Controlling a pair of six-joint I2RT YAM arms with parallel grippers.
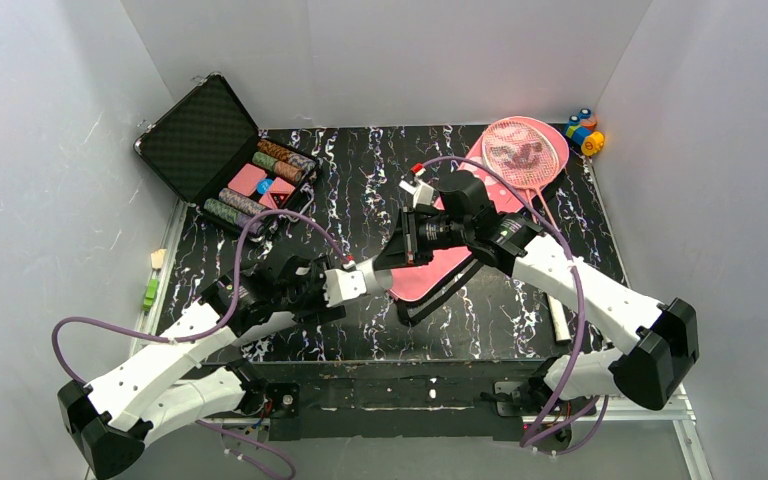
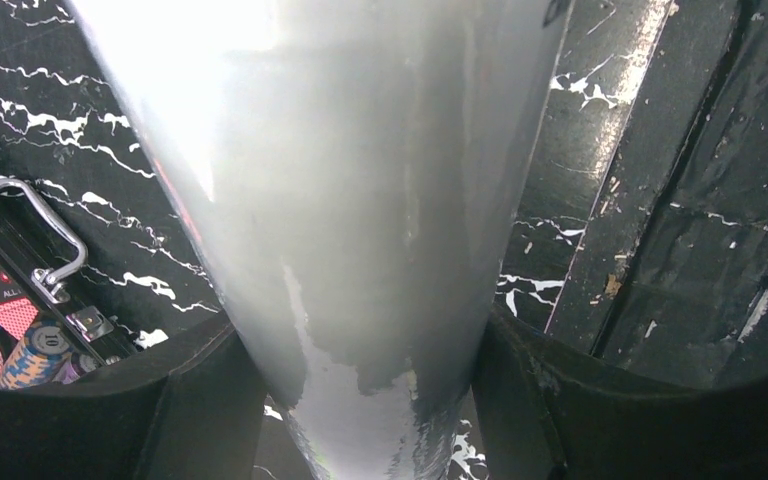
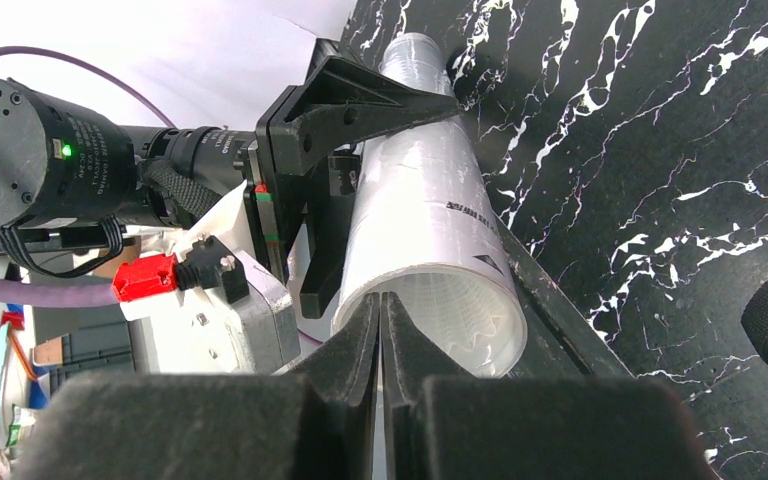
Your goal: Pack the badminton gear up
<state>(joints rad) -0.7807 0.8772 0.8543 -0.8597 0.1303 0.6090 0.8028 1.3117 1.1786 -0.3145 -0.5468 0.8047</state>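
Note:
My left gripper (image 1: 352, 283) grips the long white cardboard tube (image 1: 368, 279) and holds it level above the table; in the left wrist view the tube (image 2: 360, 200) fills the space between both fingers (image 2: 190, 400). My right gripper (image 3: 381, 300) is shut, its tips at the rim of the tube's open mouth (image 3: 430, 230), with nothing seen between them. A white shuttlecock (image 3: 465, 310) sits inside the mouth. The pink bag (image 1: 438, 270) lies under my right arm (image 1: 430, 235). One pink racket (image 1: 525, 152) rests on the bag's far end.
An open black case (image 1: 222, 150) with poker chips stands at the back left, and shows in the left wrist view (image 2: 20, 330). Small coloured toys (image 1: 585, 130) sit at the back right. The bag's black strap (image 1: 430, 300) loops over the marbled table. A white strip (image 1: 558, 318) lies near the right front.

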